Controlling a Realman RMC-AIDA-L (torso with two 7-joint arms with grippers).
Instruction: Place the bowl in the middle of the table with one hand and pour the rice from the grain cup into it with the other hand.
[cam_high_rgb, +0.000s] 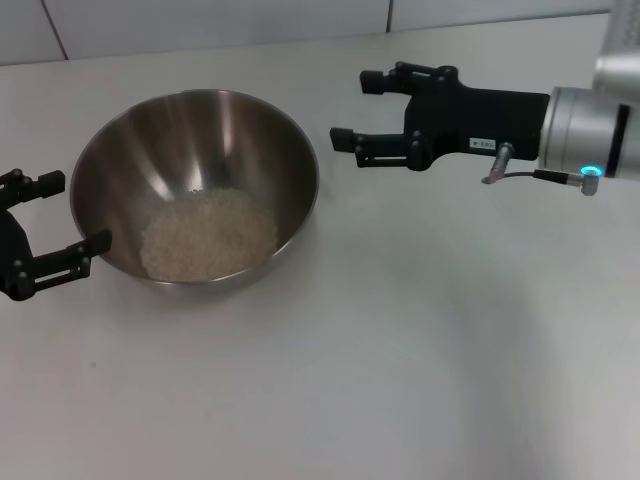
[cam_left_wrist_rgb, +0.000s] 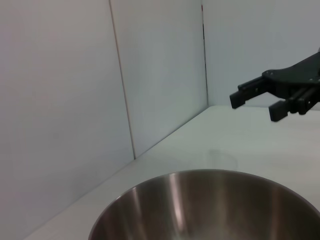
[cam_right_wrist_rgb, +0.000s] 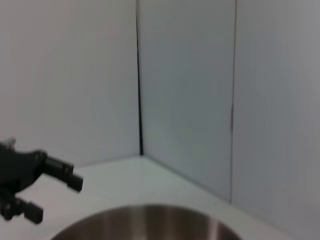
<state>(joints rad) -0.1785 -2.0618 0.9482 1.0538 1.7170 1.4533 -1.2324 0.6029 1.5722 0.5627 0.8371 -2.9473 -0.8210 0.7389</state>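
Bowl sits toward the table's left edge, holding a mound of rice. Left gripper and right gripper flank the bowl, both with fingers apart and empty.

1. The table was a plain white, smooth top that ran back to a pale panelled wall.
2. One thing stood directly on it: the bowl, shiny steel, left of the middle in the head view.
3. The bowl sat upright on its base, mouth up, and held a pale heap of rice at the bottom.
4. In both wrist views the bowl's rim showed against the white top and the wall's corner behind.
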